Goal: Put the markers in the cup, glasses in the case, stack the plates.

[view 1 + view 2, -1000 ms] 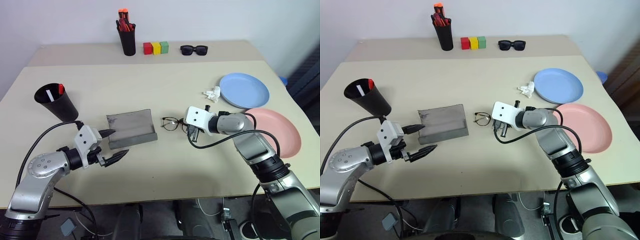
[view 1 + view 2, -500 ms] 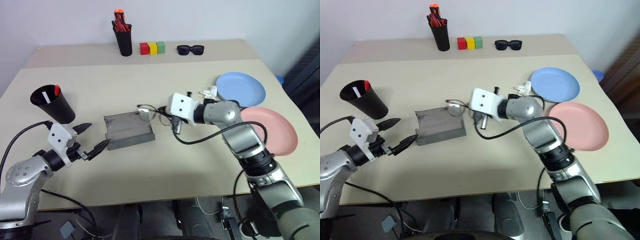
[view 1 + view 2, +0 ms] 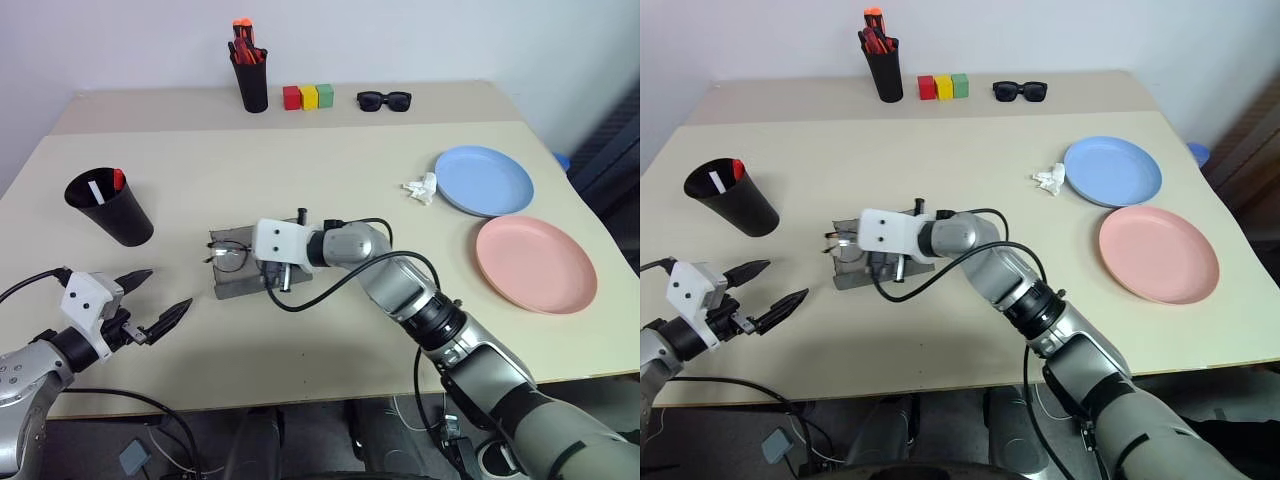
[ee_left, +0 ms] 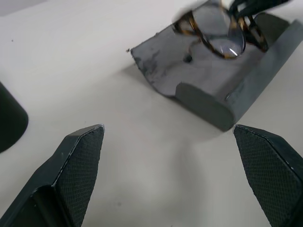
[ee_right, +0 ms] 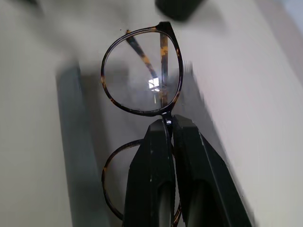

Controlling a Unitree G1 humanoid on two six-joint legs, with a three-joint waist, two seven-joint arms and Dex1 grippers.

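— What's in the wide black tapered cup (image 3: pixel 110 207)?
— Two markers (image 3: pixel 108 184). The right gripper (image 5: pixel 168 124) pinches thin wire-frame glasses (image 3: pixel 232 256) over the open grey case (image 4: pixel 222 80) — the left gripper (image 3: pixel 152 300) gapes empty.

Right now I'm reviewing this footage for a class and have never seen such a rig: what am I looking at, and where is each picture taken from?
It is a humanoid robot with two arms, each ending in a two-fingered black gripper. Two pictures come from cameras in its head, looking down over a beige table; the other two come from cameras on each wrist. The right gripper is shut on the glasses, pinching them at the bridge above the open grey case. The left gripper hangs open nearby, holding nothing. Also on the table: a black cup with markers in it, a blue plate and a pink plate side by side, a pen holder, coloured blocks and sunglasses.
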